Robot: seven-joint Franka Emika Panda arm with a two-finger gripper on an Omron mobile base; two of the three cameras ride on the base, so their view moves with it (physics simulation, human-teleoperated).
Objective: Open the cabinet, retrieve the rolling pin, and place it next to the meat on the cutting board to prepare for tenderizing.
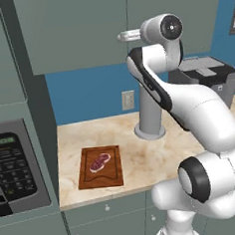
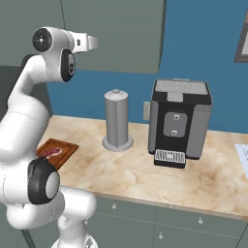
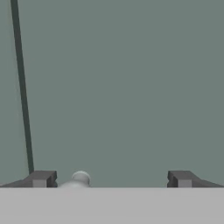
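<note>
Cabinet [image 3: 131, 87] door right in front of the tool [image 3: 111, 179], fingers spread wide, and the small round knob [image 3: 80, 178] sits between them, nearer the left fingertip, nothing pinched. Doors look shut, a dark seam running down the left. Down on the desk [image 1: 157, 156], the board [image 1: 100, 167] carries the meat [image 1: 100, 162], with a grey cylinder [image 2: 116, 120] and a black machine [image 2: 179, 123] farther along.

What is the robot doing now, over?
Tool open, up against the cabinet door, knob between its fingers. Doors shut, rolling pin not out yet. Meat waits on the cutting board. Nothing blocking.
</note>
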